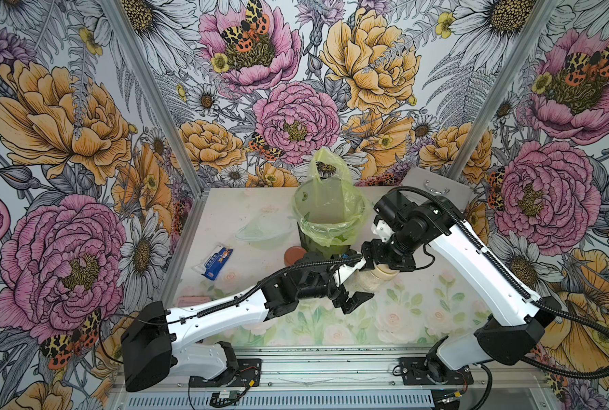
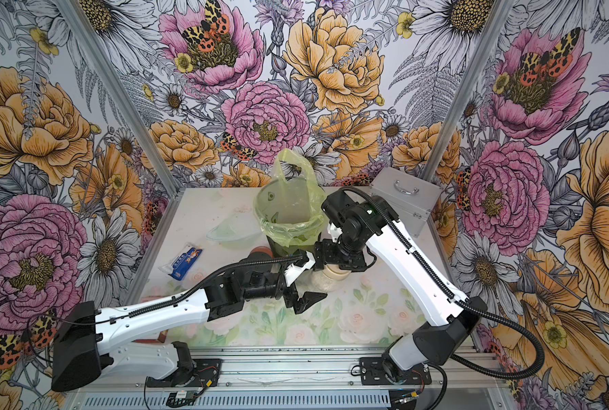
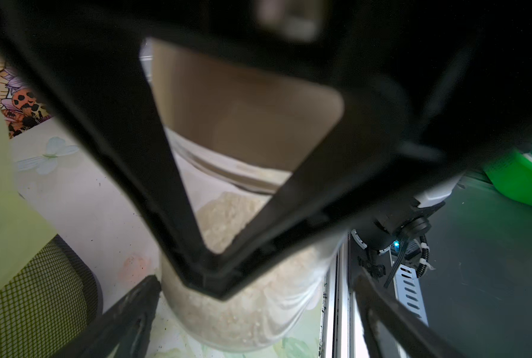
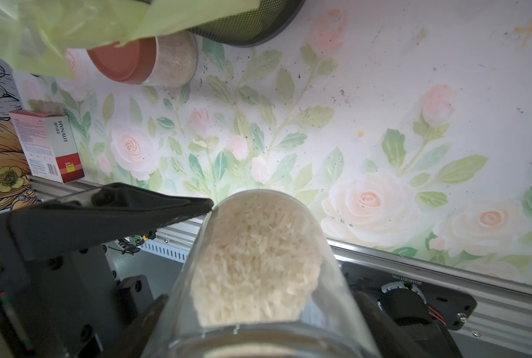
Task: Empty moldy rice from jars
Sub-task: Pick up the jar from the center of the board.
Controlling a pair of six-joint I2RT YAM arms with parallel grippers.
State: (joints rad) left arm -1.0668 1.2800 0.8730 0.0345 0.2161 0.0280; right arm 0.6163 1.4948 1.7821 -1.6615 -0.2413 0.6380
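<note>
Glass jar (image 1: 361, 281): lid (image 1: 388, 274) in right gripper (image 1: 385, 266), base near parted left gripper (image 1: 354, 301).

The beige-lidded jar (image 1: 363, 282) is clear glass, capped and held nearly upright, so that its whitish rice (image 4: 255, 263) lies in the bottom. The copper-lidded jar (image 1: 294, 254) stands upright and closed just beside the mesh bin (image 4: 249, 29), with a pale layer of rice inside.
</note>
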